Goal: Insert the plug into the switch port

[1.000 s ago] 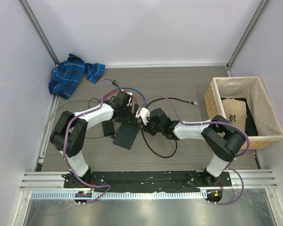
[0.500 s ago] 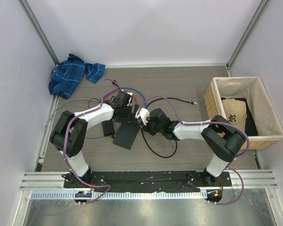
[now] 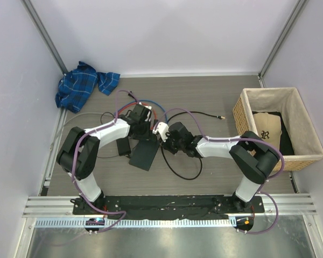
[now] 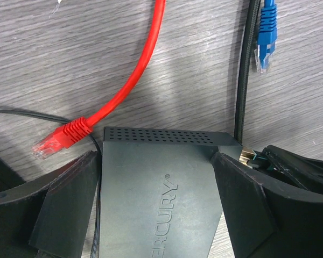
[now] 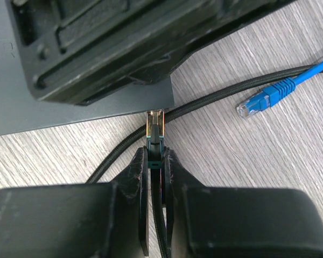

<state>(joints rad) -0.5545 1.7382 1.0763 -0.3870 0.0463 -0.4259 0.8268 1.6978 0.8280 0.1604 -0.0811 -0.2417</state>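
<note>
The switch [image 4: 156, 188] is a flat dark grey box marked MERCURY; it also shows in the top view [image 3: 142, 155]. My left gripper [image 4: 156, 161] is shut on its two sides, and sits over its far end in the top view [image 3: 142, 131]. My right gripper [image 5: 156, 153] is shut on the plug [image 5: 155, 134], a black connector with a gold metal tip on a black braided cable. The tip touches the switch's edge [image 5: 97, 114] near a corner. The port itself is hidden. In the left wrist view the plug [image 4: 249, 156] sits at the box's right corner.
A loose blue cable plug [image 5: 261, 102] and a red cable plug [image 4: 59, 141] lie on the table beside the switch. A black adapter brick [image 3: 123, 146] lies left of it. A wicker basket [image 3: 242, 115] stands at the right, a blue cloth [image 3: 83, 86] at the back left.
My right gripper has stayed in place with the plug, at the switch's edge. The left gripper and the switch have stayed in place.
</note>
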